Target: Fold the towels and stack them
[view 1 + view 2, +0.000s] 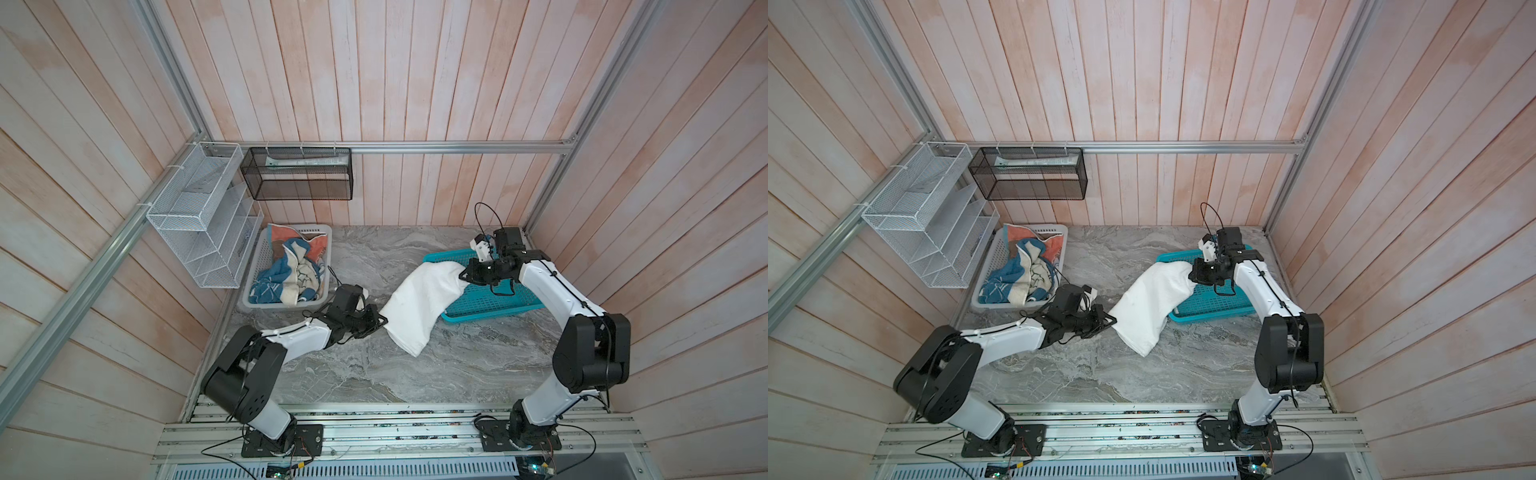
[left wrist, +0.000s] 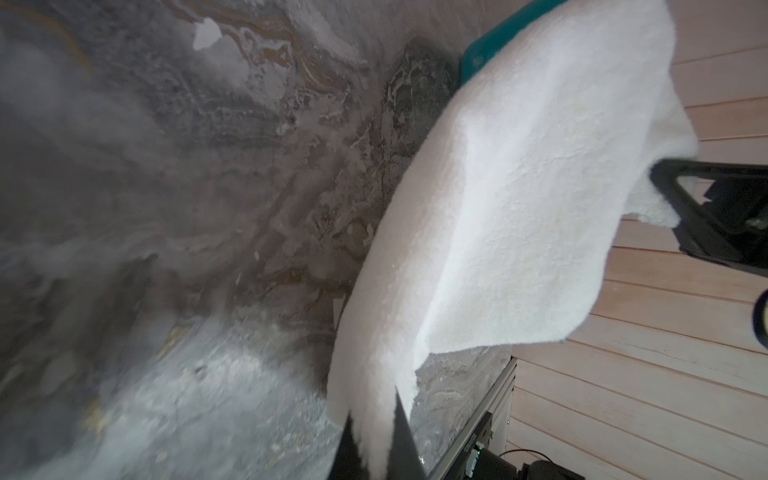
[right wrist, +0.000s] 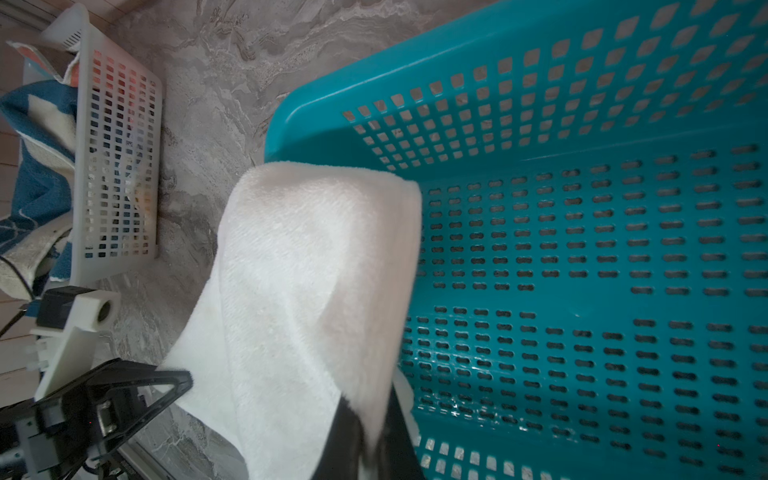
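— Hanging on the left wall, what is there?
— A white wire rack (image 1: 195, 216). Next to it, on the back rail, is a black mesh basket (image 1: 297, 174) with a long flat packet inside.
— And under them?
— A white basket (image 1: 254, 270) stands in the rear left corner of the grey marble table (image 1: 415, 374). The patterned towels (image 1: 291, 274) lie crumpled in it, blue and cream cloth toward the front and coral-orange at the back.
— Then the left arm?
— The left gripper (image 1: 383, 321) is just right of that basket, low over the table. Its jaws are pinched on one edge of the white towel (image 1: 419, 303). The left wrist view shows terry cloth squeezed between the two black fingers (image 2: 343, 457).
— How does that towel lie?
— It is slung between the two arms and doubled over. In both top views it runs from lower left to upper right. A loose corner hangs down toward the marble at the front, but I cannot tell whether it touches. The far end crosses the rim of the teal basket (image 1: 490, 303).
— And on the right?
— The right gripper (image 1: 462, 273) hovers over the left end of the teal basket. Its jaws are pressed together on the towel's other end, and the right wrist view shows the cloth running down between its fingers
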Action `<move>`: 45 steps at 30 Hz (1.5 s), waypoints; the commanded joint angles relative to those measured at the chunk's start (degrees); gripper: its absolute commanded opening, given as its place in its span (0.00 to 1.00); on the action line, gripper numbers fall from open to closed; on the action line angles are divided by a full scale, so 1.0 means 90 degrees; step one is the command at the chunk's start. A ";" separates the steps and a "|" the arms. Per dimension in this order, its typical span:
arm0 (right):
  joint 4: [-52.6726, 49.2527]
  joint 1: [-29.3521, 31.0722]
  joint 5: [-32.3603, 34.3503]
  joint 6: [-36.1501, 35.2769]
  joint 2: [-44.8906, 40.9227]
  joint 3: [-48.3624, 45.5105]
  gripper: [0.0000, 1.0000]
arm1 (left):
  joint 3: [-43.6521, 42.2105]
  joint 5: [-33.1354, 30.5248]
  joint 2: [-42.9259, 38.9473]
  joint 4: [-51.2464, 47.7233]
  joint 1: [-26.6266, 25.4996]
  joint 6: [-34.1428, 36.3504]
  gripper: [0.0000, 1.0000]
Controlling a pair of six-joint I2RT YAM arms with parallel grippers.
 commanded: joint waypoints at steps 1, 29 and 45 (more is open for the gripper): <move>-0.0353 0.0475 0.0233 -0.0141 -0.0114 0.0155 0.00 | -0.0704 -0.0152 -0.0780 -0.1208 0.0104 0.0070 0.00; -0.0338 0.3087 0.1597 -0.0033 0.1907 0.1905 0.56 | -0.1354 -0.2597 -0.4208 -0.5362 0.2388 -0.0476 0.06; -0.0977 0.3161 0.1374 0.0131 0.3517 0.2921 0.70 | -0.0984 -0.2178 -0.3789 -0.4539 0.1713 0.0213 0.62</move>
